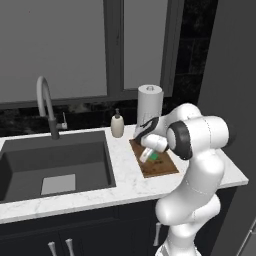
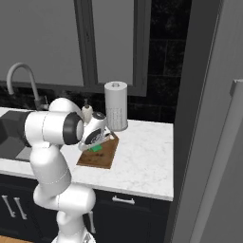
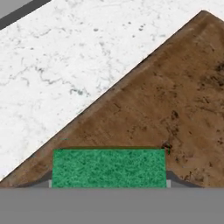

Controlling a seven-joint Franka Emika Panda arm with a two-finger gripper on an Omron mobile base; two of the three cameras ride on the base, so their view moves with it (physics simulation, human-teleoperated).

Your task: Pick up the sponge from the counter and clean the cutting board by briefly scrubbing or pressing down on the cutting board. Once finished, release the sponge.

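Fingers: the gripper [image 1: 148, 156] is clamped on the sponge [image 3: 109, 168], one finger at each short end of the green block, as the hand view shows.
Sponge: held low over the cutting board [image 1: 161, 166]; in the left base view its green top [image 1: 154, 156] peeks out just below the hand. Whether it presses on the wood or hangs just above it cannot be told.
Cutting board: flat brown wooden rectangle with dark mottled grain, lying on the tabletop [image 1: 130, 185] to the right of the sink [image 1: 55, 162], its far end near the paper towel roll [image 1: 150, 105].
Tabletop: white marble-look stone above dark cabinets; in the hand view its veined surface [image 3: 65, 65] borders the board's straight edge.
Nearby things: a soap dispenser [image 1: 117, 124] stands just beside the sink's back right corner; a curved faucet [image 1: 47, 105] rises behind the basin.
Arm: bent over the board, wrist pointing down at it.
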